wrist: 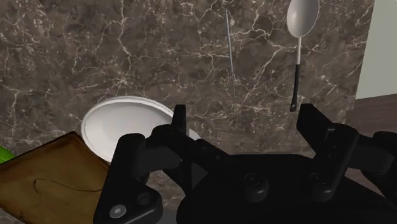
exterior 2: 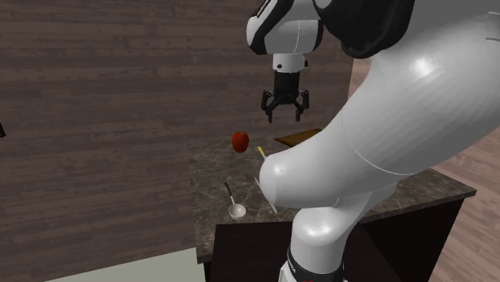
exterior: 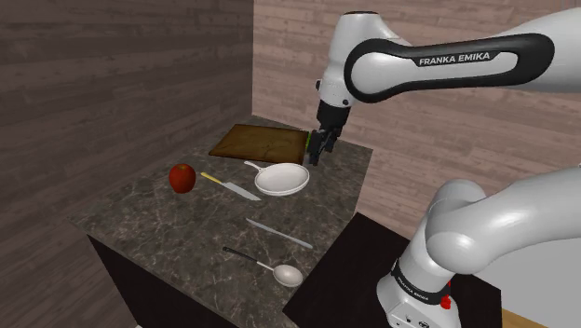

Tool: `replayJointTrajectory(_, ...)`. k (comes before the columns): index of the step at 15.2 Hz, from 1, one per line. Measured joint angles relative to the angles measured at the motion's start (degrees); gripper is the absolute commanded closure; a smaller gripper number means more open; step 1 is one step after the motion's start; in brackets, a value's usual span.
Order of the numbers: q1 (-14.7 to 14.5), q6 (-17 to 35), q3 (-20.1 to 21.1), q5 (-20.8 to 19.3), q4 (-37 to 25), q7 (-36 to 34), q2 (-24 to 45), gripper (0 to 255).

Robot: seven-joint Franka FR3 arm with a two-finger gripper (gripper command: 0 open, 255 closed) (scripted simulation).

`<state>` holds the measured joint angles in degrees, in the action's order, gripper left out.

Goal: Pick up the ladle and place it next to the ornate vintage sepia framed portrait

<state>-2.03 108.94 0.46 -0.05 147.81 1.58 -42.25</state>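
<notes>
Gripper [exterior: 319, 149] released, empty, hung over pan [exterior: 282, 180] beside brown board [exterior: 256, 143] at counter's [exterior: 140, 214] far edge. Ladle [exterior: 265, 264] untouched at near corner, well apart. Grasp, carry and placement judged all left.

One each: ladle [exterior: 288, 274], apple [exterior: 182, 177], pan [exterior: 282, 180], board [exterior: 258, 142], knife [exterior: 233, 188], grey rod [exterior: 278, 233].

A dark marble-patterned bench with pale veins [exterior: 140, 210] stands in a corner of brown plank walls [exterior: 112, 75]. On its far side lies a brown wooden cutting board [exterior: 259, 142], with a shallow white pan [exterior: 282, 179] just beside it. A red apple [exterior: 182, 177] sits near a yellow-handled knife [exterior: 231, 187]. A slim grey blade [exterior: 278, 233] lies apart from them, lower in the shoulder view.
</notes>
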Motion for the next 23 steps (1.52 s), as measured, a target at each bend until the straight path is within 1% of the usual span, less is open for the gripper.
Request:
replayJointTrajectory(2, -1.08, 3.05, 0.97, 1.16, 2.17, -0.74, 1.28, 0)
replayJointTrajectory(6, -2.72, 10.41, 1.94, 2.91, 5.17, -0.88, 6.44, 0)
replayJointTrajectory(10, -4.89, 18.03, 3.56, 5.12, 7.24, -1.55, 12.75, 0)
replayJointTrajectory(12, -6.02, 22.51, 4.4, 6.31, 7.83, -1.77, 17.01, 0)
replayJointTrajectory(19, -9.59, 36.07, 6.78, 10.38, 7.72, -1.24, 31.75, 0)
replayJointTrajectory(23, -11.55, 42.51, 8.47, 12.51, 4.87, -1.09, 41.51, 0)
